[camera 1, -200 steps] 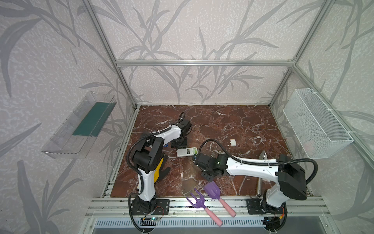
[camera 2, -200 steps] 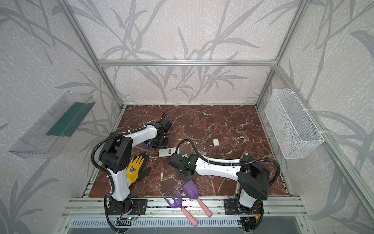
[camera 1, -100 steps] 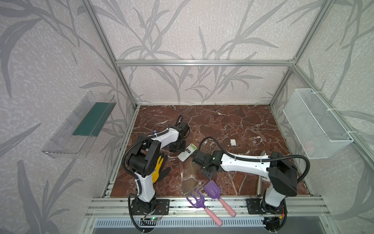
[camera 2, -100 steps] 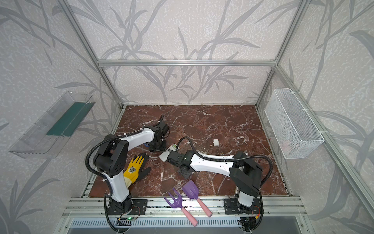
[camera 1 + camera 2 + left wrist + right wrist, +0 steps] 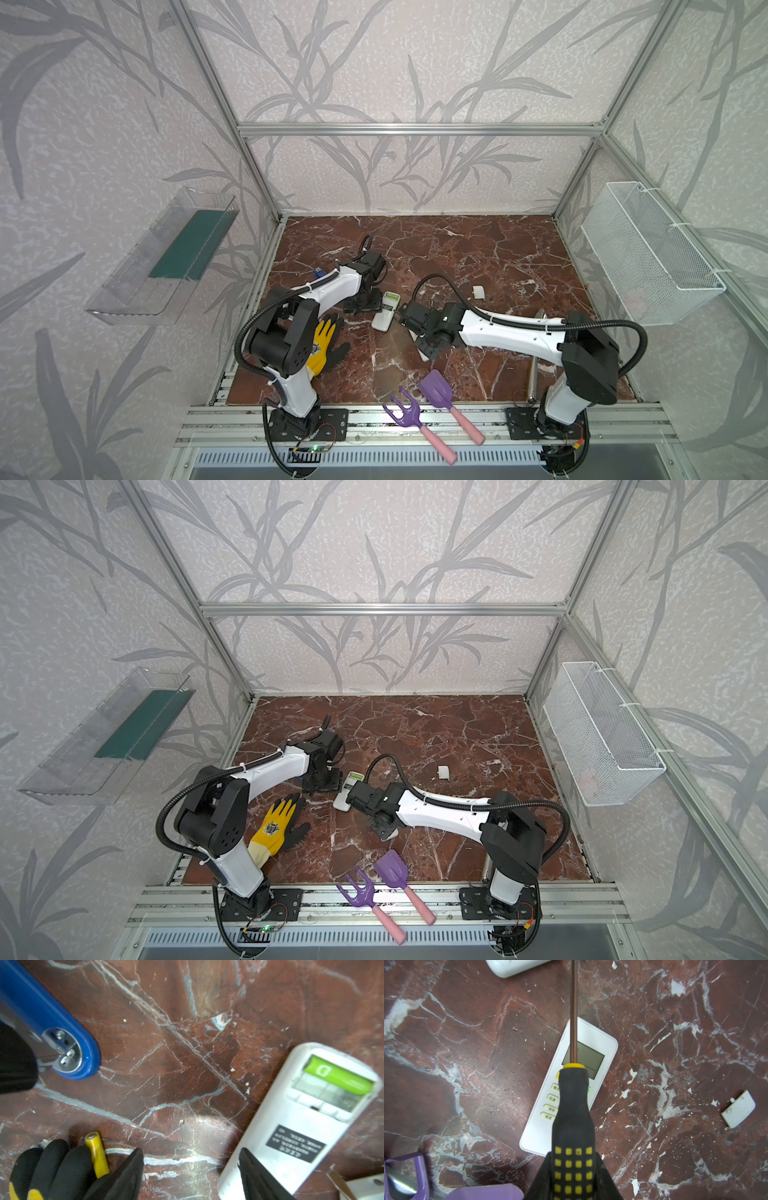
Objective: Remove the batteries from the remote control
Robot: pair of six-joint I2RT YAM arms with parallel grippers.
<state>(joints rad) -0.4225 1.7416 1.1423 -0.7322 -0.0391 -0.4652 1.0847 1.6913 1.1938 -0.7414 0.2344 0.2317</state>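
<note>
One battery point(image 5: 336, 1076), lime-green, was found seated in the open bay of the remote point(image 5: 386, 309), so the job was judged not finished yet.

In both top views the remote was seen a bit below the middle of the frame on the marble floor point(image 5: 498, 249), with its bay end toward the top. The left gripper point(image 5: 363, 301) was parked just beside it on the left and the right gripper point(image 5: 409, 320) just beside it on the right. A second remote point(image 5: 428, 353) was half hidden under the right arm.

Left wrist view: the jaws were shown spread wide with nothing between them, and one fingertip point(image 5: 249, 1167) overlapped the remote's closed end. That battery lay ahead of the jaws at the far end, its long axis crosswise to the remote's body. The empty left gripper was reckoned the better placed, probably with a wrist turn. A loose battery point(image 5: 96, 1155) was seen touching the glove point(image 5: 52, 1167).

Right wrist view: the jaws were clamped on the screwdriver point(image 5: 575, 1115), held above the second remote. The battery cover point(image 5: 739, 1108) lay well apart.
</note>
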